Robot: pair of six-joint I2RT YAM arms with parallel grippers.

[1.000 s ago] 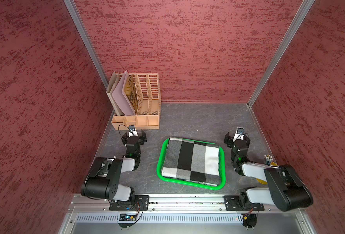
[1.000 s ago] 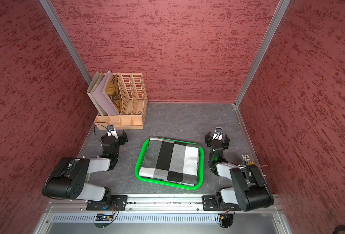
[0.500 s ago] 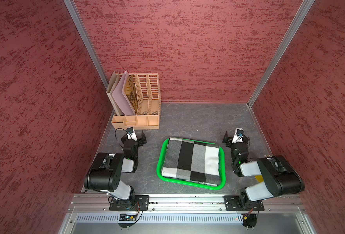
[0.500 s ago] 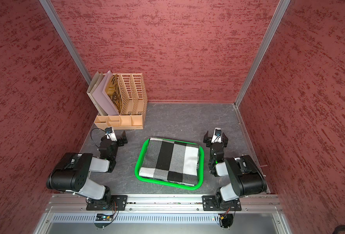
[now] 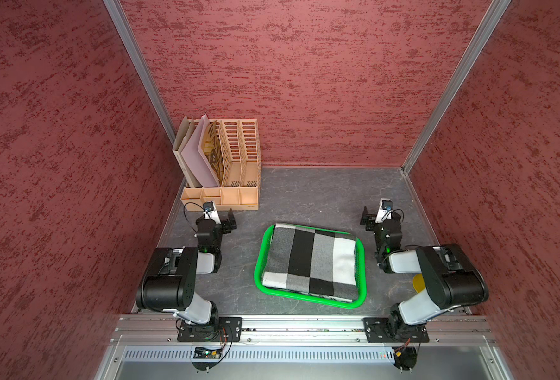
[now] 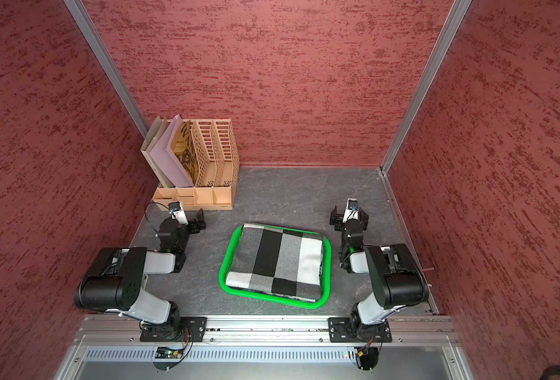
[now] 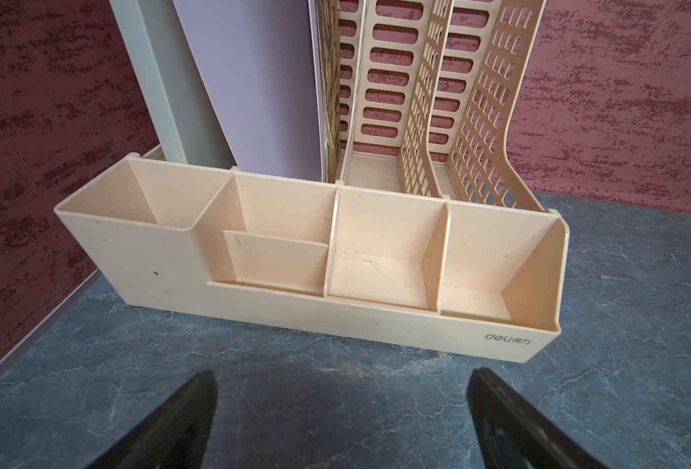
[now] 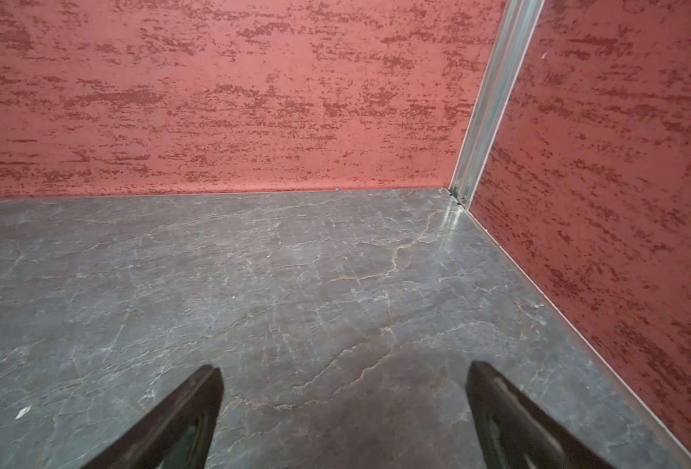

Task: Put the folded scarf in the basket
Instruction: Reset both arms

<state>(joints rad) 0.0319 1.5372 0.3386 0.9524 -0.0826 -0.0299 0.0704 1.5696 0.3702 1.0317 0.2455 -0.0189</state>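
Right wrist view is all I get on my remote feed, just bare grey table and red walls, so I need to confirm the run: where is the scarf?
Observer: The folded scarf lies inside the green basket, in both top views.
Operator: Is either arm holding it?
Observer: No. The left gripper and the right gripper are both open, apart from the basket on either side.
Operator: Anything else on the table?
Observer: A tan file organizer stands in the back corner on the left arm's side, with folders in its slots.
Operator: How close is the left arm to it?
Observer: The left wrist view shows its empty front compartments just ahead of the open fingers.
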